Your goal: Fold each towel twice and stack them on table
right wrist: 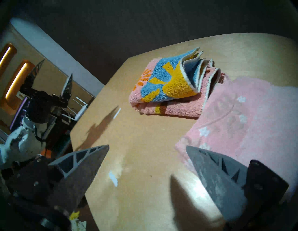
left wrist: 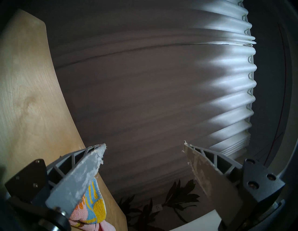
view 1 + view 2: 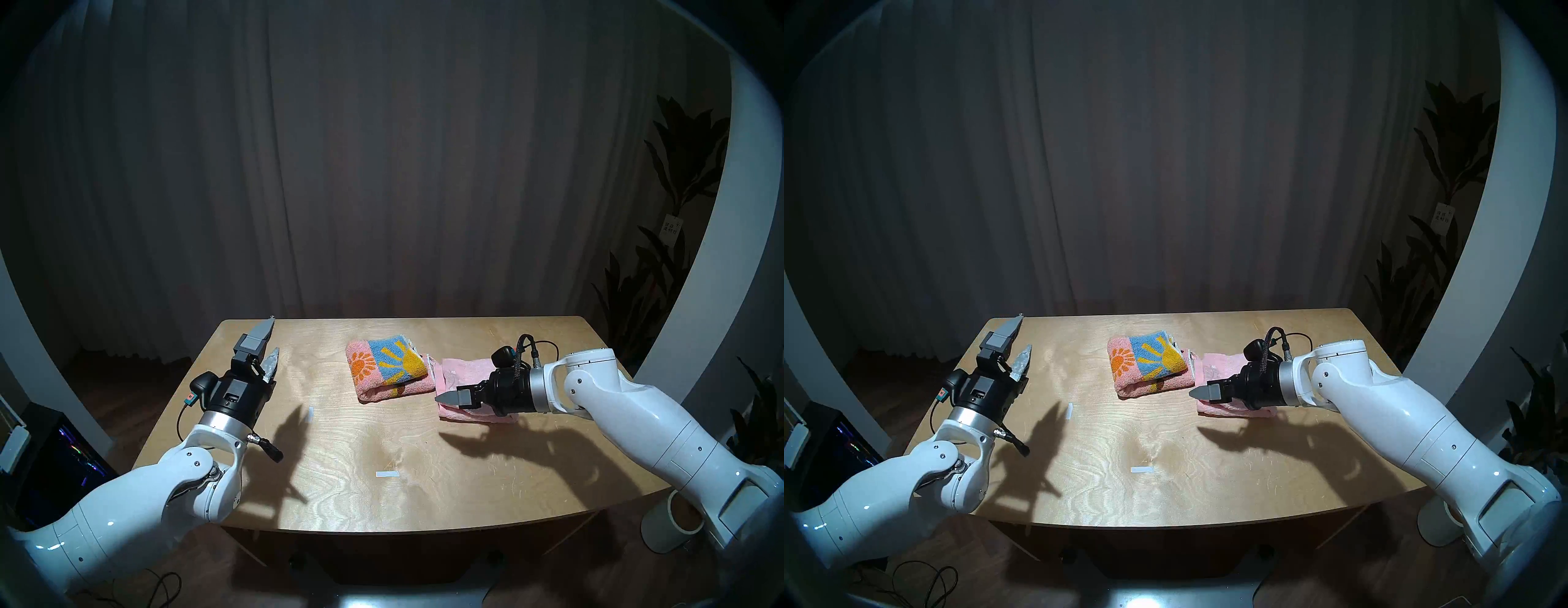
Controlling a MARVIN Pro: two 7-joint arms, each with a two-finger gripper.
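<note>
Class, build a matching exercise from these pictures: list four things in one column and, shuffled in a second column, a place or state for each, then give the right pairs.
Column one:
1. sunflower towel
2. pale pink towel
3. left end effector
4. right end effector

Column two:
A. raised over the table's left part, jaws apart, empty
B. folded, mid-table, blue and yellow on top
C. open, just above the pink towel's near edge
D. folded, on the right, beside the patterned one

Pairs: 1-B, 2-D, 3-A, 4-C

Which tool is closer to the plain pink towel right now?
Right. The right tool hangs open just over the near edge of the pink towel, holding nothing. The left tool is open too, far off above the table's opposite side, beyond the sunflower towel.
</note>
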